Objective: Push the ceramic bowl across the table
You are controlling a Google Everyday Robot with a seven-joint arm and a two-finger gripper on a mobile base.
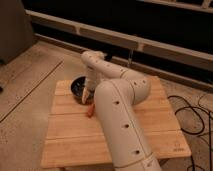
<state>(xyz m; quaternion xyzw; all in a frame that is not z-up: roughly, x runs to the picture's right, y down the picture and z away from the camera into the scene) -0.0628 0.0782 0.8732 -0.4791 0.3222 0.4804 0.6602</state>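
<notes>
While the white arm (120,115) is reaching up from the bottom middle of the frame and bending back down at upper left, the hand (86,94) is hanging at the right rim of the ceramic bowl (77,86). It is either touching the bowl or just beside it, and whether the hand is wide or narrow cannot be told.

The bowl is sitting in the upper-left corner of the worktop (70,135), near both the far edge and the left edge, so little wood is showing behind it or to its left. Below it in the frame, bare planks are running all the way to the near edge. To the right, more planks are showing past the arm, out to the right edge. The arm is covering the middle strip of the worktop.

A small orange thing (90,111) is lying on the wood just below the hand, apart from the bowl. A small dark mark (177,148) is showing near the lower-right corner.

The bowl is standing upright, dark outside and dim within. What it is holding cannot be told.

Dark cables (192,117) are trailing over the speckled floor (25,100) at the right of the frame.
</notes>
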